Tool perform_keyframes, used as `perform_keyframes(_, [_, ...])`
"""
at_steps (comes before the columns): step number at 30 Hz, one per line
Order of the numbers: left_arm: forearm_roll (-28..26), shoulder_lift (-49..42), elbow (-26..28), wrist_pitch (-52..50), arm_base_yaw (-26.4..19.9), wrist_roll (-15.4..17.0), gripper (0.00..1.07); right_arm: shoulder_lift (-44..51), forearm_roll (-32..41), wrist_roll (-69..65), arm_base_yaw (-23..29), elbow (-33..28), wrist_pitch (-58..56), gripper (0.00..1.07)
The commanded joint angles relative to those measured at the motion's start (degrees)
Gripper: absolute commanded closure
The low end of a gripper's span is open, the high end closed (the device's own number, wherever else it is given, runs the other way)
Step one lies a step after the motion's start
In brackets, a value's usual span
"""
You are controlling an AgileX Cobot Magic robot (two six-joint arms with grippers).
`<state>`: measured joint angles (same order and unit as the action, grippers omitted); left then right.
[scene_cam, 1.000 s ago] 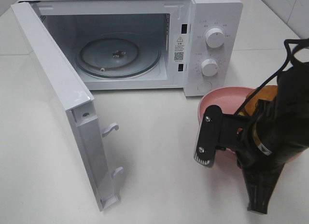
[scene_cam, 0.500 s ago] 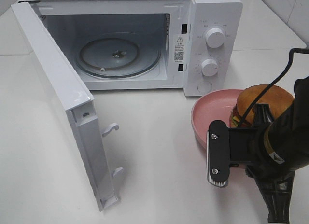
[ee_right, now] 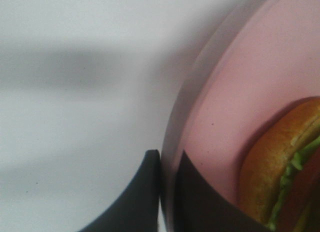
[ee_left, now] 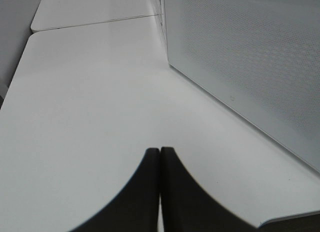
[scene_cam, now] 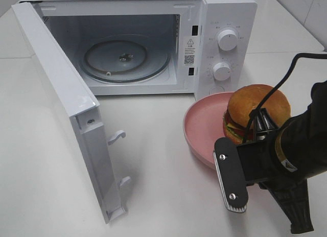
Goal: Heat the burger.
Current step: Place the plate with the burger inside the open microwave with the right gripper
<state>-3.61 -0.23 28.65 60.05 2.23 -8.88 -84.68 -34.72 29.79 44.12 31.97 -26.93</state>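
My right gripper (ee_right: 166, 157) pinches the rim of the round pink plate (scene_cam: 204, 129) bearing the golden-bun layered burger (scene_cam: 258, 107), with the glass turntable (scene_cam: 125, 61) of the open white microwave (scene_cam: 230, 17) leftward and farther back.

Right arm (scene_cam: 301, 145) hides near rim of pink plate (scene_cam: 202, 127), lower side of burger (scene_cam: 258, 107). Right wrist view blurred, burger cut by frame edge. Microwave label (scene_cam: 189, 50) print too small to read.

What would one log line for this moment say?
right gripper: shut on plate rim | burger: on plate | microwave: door open | left gripper: shut, holding nothing
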Motion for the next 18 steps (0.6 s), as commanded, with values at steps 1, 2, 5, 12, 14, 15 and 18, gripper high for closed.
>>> perform_keyframes(1, [0.1, -1.4, -0.2, -0.8, 0.1, 0.0, 1.06, 1.0, -1.8, 4.4, 0.1, 0.3, 1.8, 1.07])
perform_keyframes(2, [0.1, -1.4, -0.2, -0.8, 0.1, 0.0, 1.06, 1.0, -1.8, 5.8, 0.1, 0.3, 2.0, 1.07])
perform_keyframes(5, [0.1, -1.4, -0.2, -0.8, 0.1, 0.0, 1.06, 1.0, -1.8, 10.3, 0.1, 0.3, 2.5, 1.07])
perform_keyframes(12, [0.1, -1.4, -0.2, -0.8, 0.1, 0.0, 1.06, 1.0, -1.6, 17.0, 0.1, 0.3, 2.8, 1.07])
perform_keyframes(14, [0.1, -1.4, -0.2, -0.8, 0.1, 0.0, 1.06, 1.0, -1.6, 17.4, 0.1, 0.3, 3.1, 1.07])
perform_keyframes(15, [0.1, -1.4, -0.2, -0.8, 0.1, 0.0, 1.06, 1.0, -1.7, 18.0, 0.1, 0.3, 3.3, 1.07])
perform_keyframes(18, [0.1, -1.4, -0.2, -0.8, 0.1, 0.0, 1.06, 1.0, -1.6, 19.4, 0.1, 0.3, 4.8, 1.07])
